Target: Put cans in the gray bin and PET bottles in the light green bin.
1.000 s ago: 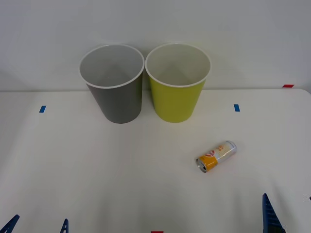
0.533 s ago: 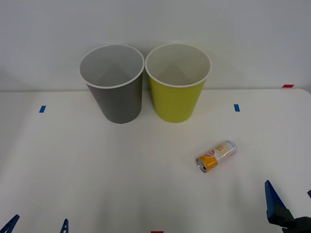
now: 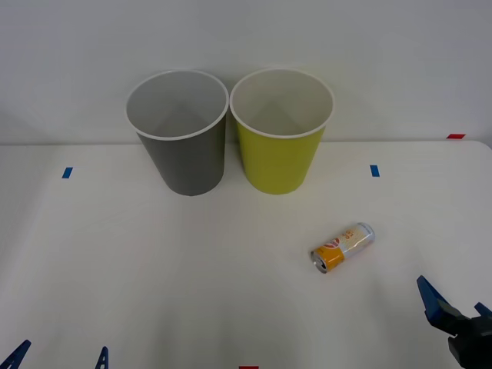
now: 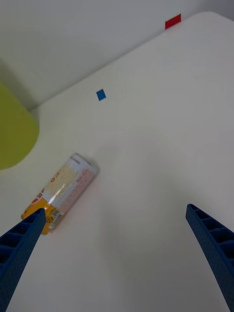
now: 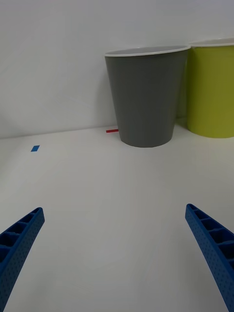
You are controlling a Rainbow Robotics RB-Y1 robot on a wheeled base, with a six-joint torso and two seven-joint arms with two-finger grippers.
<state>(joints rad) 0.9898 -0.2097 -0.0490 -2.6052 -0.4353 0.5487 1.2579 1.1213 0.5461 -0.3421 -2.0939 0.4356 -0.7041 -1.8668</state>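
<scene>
Now right gripper (image 3: 459, 311) well above the table, right of the can (image 3: 343, 247), fingers (image 4: 213, 246) spread wide, empty.

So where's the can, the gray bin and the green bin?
can (image 3: 343, 247), front view, middle of its side.
gray bin (image 3: 188, 165), front view, outer wall.
green bin (image 3: 277, 161), front view, outer wall.
</scene>
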